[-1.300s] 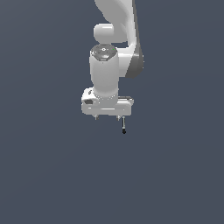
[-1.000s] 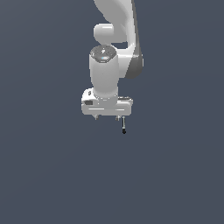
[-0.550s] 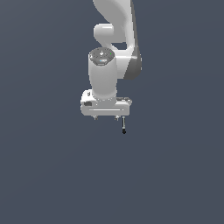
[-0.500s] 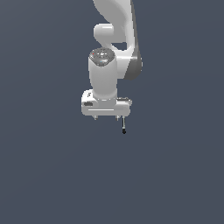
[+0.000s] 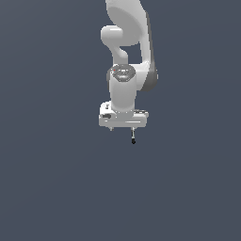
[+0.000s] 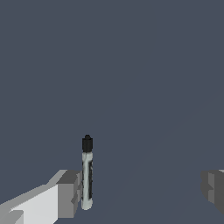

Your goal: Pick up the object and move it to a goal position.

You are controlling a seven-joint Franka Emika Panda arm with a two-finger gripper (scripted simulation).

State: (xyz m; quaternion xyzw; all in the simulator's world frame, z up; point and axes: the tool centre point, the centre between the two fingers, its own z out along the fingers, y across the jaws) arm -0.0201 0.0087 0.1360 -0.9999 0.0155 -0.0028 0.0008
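The object is a tiny thin grey stick with a black rounded tip. It lies on the surface under the white gripper, below the finger on the exterior view's right. In the wrist view the object lies near the inner face of one grey finger. The other finger is far off across a wide gap. The gripper is open, its jaws spread wide, and neither finger holds the stick.
The white arm comes down from above in the exterior view. A plain dark grey-blue background fills the rest of both views, with no other things or edges showing.
The wrist and hand have shifted clearly to the right. The stick is now under the right finger, still at about the same spot in the exterior view.
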